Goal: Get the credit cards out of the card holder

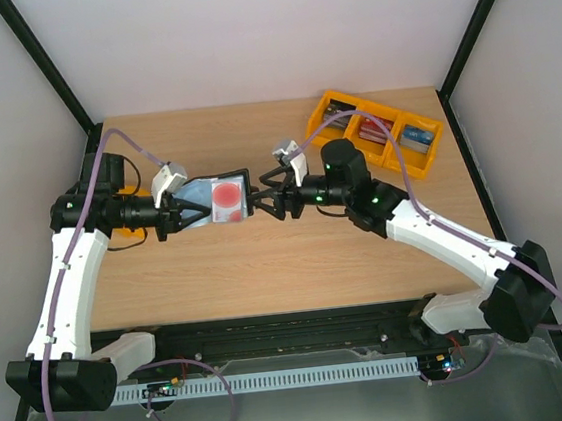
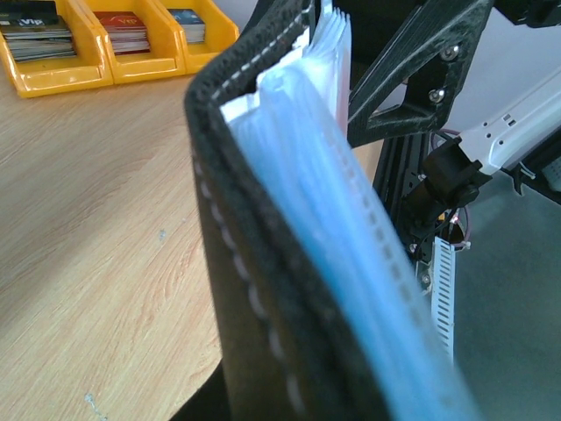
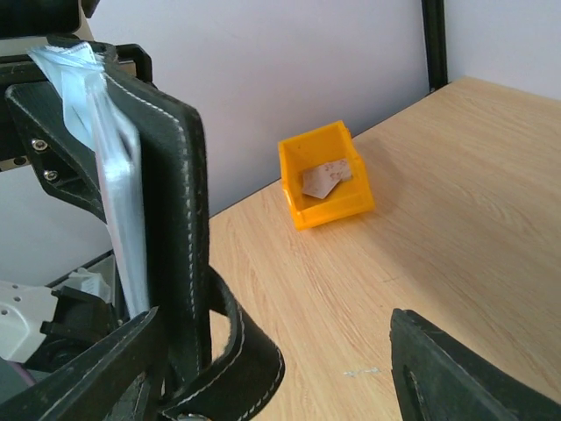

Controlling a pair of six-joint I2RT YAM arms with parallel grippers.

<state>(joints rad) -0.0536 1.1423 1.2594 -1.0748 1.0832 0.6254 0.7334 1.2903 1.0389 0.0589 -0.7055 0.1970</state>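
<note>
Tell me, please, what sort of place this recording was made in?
Probably a robotics lab test cell: a wooden table boxed in by plain white walls on black frame posts, two robot arms bolted at its near edge, and yellow bins of sorted cards.

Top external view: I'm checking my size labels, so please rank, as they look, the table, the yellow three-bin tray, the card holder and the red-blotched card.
1. table
2. yellow three-bin tray
3. card holder, raised nearer the camera, so it looks slightly enlarged
4. red-blotched card, clearly smallest
</note>
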